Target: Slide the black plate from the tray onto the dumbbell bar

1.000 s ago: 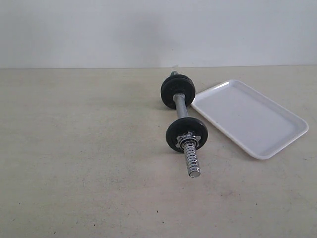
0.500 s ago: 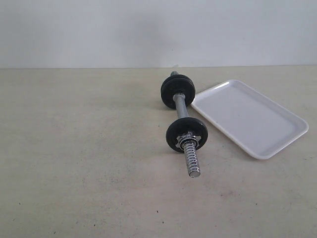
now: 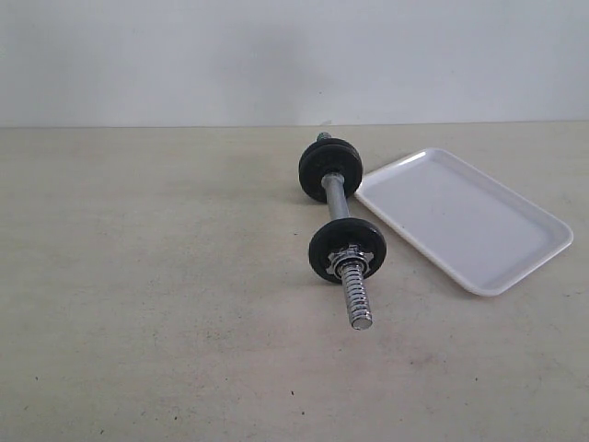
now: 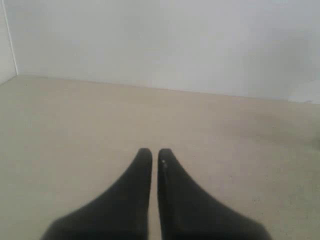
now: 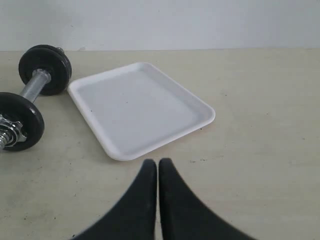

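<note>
Black plate (image 3: 345,235): seated on the dumbbell bar (image 3: 335,195); the tray (image 3: 460,216) beside it lies bare, so the job is judged done. Left tool (image 4: 151,152) and right tool (image 5: 158,162) are pressed together, nothing held, standing clear. Neither is caught by the exterior view; only bare surface (image 4: 75,115) is shown at the left wrist.
</note>
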